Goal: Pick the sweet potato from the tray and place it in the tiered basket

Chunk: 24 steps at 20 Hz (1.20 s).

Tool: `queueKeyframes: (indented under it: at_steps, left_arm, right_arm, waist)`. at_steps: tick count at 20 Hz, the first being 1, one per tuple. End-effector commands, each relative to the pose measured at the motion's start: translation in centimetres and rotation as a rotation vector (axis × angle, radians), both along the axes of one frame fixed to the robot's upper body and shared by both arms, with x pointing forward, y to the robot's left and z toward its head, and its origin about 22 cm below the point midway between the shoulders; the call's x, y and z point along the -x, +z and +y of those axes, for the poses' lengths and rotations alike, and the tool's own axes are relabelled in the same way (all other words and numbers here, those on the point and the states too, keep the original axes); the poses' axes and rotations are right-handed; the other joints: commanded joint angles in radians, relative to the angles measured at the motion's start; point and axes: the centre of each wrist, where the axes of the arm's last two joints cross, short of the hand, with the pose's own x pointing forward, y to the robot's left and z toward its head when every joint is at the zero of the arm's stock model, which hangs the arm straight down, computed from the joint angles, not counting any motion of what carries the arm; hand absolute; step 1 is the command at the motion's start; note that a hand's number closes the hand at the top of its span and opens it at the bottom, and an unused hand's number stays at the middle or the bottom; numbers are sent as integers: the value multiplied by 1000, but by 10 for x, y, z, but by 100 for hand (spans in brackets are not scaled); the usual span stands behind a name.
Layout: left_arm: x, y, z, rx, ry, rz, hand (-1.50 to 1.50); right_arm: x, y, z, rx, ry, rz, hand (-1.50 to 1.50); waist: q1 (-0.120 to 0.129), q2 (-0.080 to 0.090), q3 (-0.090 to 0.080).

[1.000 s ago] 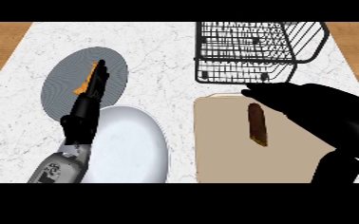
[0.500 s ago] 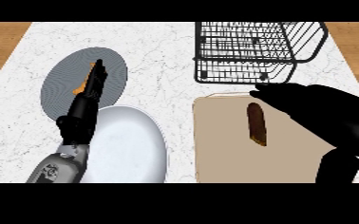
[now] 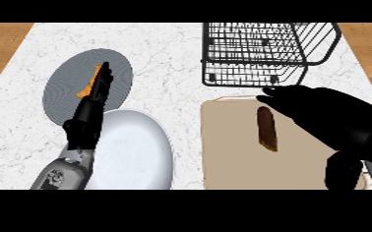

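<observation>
We see one tray [image 3: 225, 147], one potato [image 3: 266, 128], two plates and one basket [image 3: 265, 49]. Our right hand [image 3: 305, 103] is spread open over the tray, the potato just left of it, untouched. Our left hand [image 3: 91, 110] rests open, fingers up. The basket sits just past the right hand.

White marbled counter [image 3: 167, 54] seen from above, wood strips [image 3: 15, 34] at its far corners. Grey plate [image 3: 69, 86] lies on counter's left part. 1 orange item [image 3: 93, 78] rests on grey plate, kind not discernible. White plate [image 3: 138, 147] sits just beside grey plate, nearer view's lower edge, rims apparently overlapping.
</observation>
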Motion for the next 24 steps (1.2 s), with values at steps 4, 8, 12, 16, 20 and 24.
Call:
queueKeyframes:
  at_steps: [4,8,12,16,20,24]
  left_arm:
    - [-4,-5,1,48,21,10,0]
    - [15,2,-7,27,5,11,0]
    - [1,-3,13,44,3,9,0]
    - [18,-14,-17,31,15,4,0]
    - [-2,-12,-13,35,1,3,0]
    - [9,-20,8,35,11,9,0]
  right_arm:
    - [7,-31,18,49,77,-47,-150]
    - [-8,-34,4,98,4,-87,-150]
    - [-9,-47,5,84,-46,-92,-150]
    - [-29,-44,-22,78,-70,-59,-150]
    - [-30,-71,-17,68,-53,-24,-150]
    - [-34,-65,-41,42,-32,-25,-150]
  waist:
    - [-1,6,-7]
    - [3,4,-7]
    - [-3,4,-8]
    - [-1,4,-8]
    - [-4,6,-8]
    - [-2,5,-8]
